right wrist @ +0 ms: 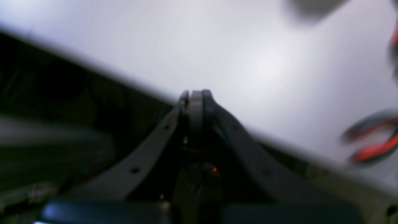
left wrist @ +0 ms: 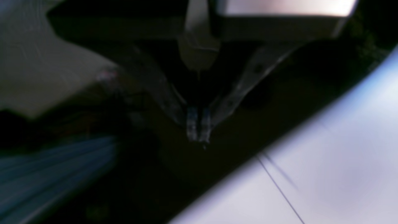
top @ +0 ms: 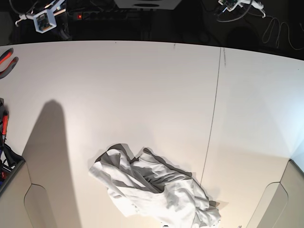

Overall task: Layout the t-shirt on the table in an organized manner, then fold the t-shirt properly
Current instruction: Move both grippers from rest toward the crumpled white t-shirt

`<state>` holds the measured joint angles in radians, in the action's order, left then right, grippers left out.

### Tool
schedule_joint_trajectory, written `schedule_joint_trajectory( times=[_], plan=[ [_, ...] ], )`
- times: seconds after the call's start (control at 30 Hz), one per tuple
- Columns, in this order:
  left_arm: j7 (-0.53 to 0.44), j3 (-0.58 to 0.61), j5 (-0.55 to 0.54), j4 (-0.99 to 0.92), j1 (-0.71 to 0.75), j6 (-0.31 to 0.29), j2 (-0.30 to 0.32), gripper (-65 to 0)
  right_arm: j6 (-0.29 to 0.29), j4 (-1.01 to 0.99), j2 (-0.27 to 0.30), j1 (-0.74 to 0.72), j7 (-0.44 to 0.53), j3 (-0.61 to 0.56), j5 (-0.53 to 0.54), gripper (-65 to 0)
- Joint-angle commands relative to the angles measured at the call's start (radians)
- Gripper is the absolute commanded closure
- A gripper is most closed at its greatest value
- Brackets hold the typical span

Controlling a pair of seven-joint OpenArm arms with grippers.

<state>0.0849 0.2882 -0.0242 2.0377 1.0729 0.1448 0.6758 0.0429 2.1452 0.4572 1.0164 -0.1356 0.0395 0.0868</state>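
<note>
Soft white cloth in the t-shirt (top: 154, 190), matt and heavily creased, with grey shadows in the folds. Smooth, matt white bench (top: 142, 95), faintly sheened under the light and crossed by a thin dark seam, with beige matt cut-out corners. Dull dark metal or plastic on the left hand (left wrist: 198, 130) and the right hand (right wrist: 196, 99), too blurred to tell which.
</note>
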Motion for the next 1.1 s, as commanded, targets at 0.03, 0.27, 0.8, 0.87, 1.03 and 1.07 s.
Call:
schedule_joint_trajectory(
  times=[0.03, 0.27, 0.8, 0.87, 1.03, 1.07],
  plan=[
    [-0.005, -0.003, 0.057, 0.108, 0.003, 0.047, 0.045, 0.0, 0.004, 0.097, 0.008, 0.009, -0.003, 0.032, 0.002, 0.0],
    [-0.005, -0.108, 0.049, 0.17, -0.174, 0.02, 0.066, 0.0, -0.032, 0.158, -0.002, -0.106, -0.004, 0.058, -0.002, 0.0],
    [0.032, -0.134, -0.256, -0.201, -0.794, -0.411, -0.133, 0.0, 0.018, -0.112, -0.242, -0.697, -0.008, 0.057, -0.005, 0.0],
    [0.032, -0.134, -0.264, -0.268, -0.86, -0.394, -0.168, 0.0, 0.064, -0.217, -0.267, -0.782, -0.015, 0.056, -0.043, 0.0],
    [0.032, -0.134, -0.215, -0.361, -0.98, -0.285, -0.239, 0.0, 0.131, -0.541, -0.324, -1.015, -0.027, 0.049, -0.068, -9.7],
    [0.032, -0.134, -0.193, -0.366, -0.995, -0.277, -0.248, 0.0, 0.131, -0.615, -0.334, -1.064, -0.026, 0.04, -0.068, -17.7]
  ],
)
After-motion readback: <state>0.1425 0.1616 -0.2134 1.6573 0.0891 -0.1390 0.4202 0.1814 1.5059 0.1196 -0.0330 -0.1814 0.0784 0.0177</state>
